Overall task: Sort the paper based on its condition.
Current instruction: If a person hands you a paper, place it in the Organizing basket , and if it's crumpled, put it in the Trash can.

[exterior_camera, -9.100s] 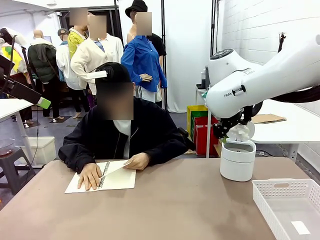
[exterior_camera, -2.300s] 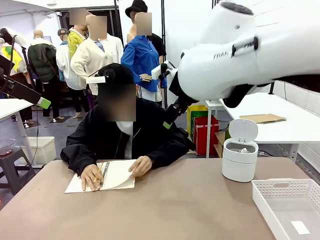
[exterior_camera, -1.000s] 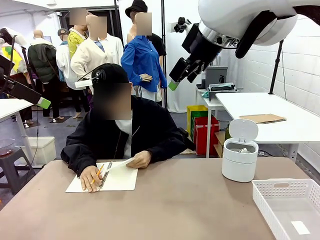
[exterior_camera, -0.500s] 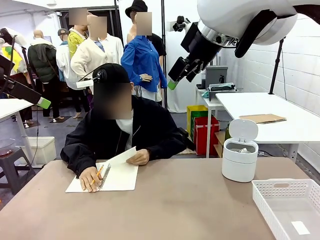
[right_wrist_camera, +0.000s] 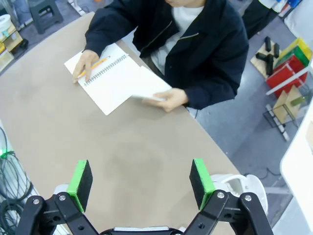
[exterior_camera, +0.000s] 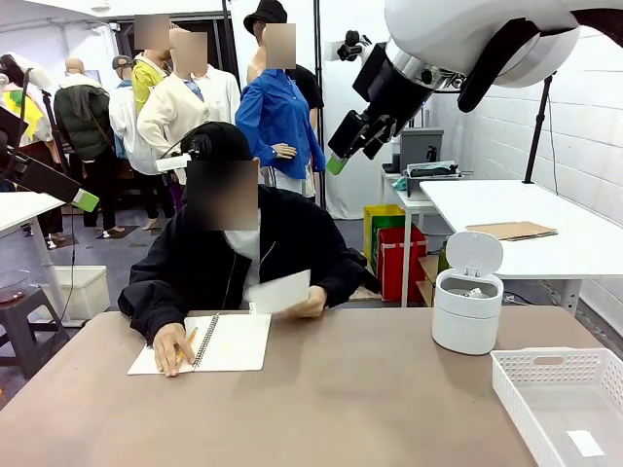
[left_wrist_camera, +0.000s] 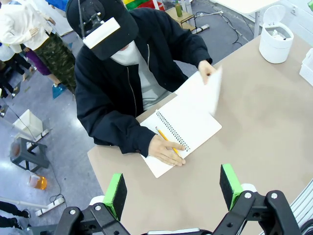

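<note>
My left fingers point(left_wrist_camera: 116, 193) are spread and empty, and so are my right fingers point(right_wrist_camera: 200, 178), both high over the matte brown worktop point(right_wrist_camera: 132, 147). The paper wads point(exterior_camera: 470, 291), lumpy and white, sit inside the smooth round bin point(exterior_camera: 464, 326) with its lid tipped up, near the slotted plastic tray point(exterior_camera: 555, 365). The person's hand point(right_wrist_camera: 171, 99) lifts a thin flat page point(right_wrist_camera: 149, 83) just beside the spiral notebook point(right_wrist_camera: 115, 81). I'd wait up here until that page is offered or set down, then pinch one edge lightly, since thin sheet creases easily
</note>
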{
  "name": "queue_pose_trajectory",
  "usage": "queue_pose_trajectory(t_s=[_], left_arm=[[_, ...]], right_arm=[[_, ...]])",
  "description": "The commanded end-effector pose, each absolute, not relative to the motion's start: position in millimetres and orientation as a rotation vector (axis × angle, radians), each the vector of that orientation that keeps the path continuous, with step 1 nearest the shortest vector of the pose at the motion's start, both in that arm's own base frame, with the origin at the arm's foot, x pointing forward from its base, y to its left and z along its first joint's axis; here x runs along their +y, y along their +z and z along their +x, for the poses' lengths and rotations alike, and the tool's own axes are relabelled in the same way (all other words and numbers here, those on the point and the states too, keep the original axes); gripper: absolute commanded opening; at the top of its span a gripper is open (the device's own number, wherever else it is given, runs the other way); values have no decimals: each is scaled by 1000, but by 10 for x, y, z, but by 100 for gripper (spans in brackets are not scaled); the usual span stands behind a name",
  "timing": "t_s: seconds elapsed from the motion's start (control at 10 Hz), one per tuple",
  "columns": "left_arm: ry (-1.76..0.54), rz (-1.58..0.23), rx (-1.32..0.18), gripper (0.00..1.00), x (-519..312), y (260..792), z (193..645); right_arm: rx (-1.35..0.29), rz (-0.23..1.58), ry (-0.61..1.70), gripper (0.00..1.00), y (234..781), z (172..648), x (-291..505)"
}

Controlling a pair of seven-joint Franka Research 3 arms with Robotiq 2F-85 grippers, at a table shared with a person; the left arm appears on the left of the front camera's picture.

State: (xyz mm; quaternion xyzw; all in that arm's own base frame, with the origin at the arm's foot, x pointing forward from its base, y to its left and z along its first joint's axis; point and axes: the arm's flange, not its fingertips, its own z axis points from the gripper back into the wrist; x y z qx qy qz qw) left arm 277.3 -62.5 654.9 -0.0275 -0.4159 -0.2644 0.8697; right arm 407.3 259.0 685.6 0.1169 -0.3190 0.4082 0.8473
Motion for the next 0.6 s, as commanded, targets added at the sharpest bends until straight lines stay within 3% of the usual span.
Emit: queue_pose_trajectory(t_s=[0.0, 0.5], left_arm=[[-553, -62, -863, 100, -611, 6545, 2761], [-553, -62, -863, 100, -611, 6545, 2761]], right_arm=[[-684, 250, 858, 100, 6846, 4067, 2581], [-684, 250, 858, 100, 6846, 4067, 2581]])
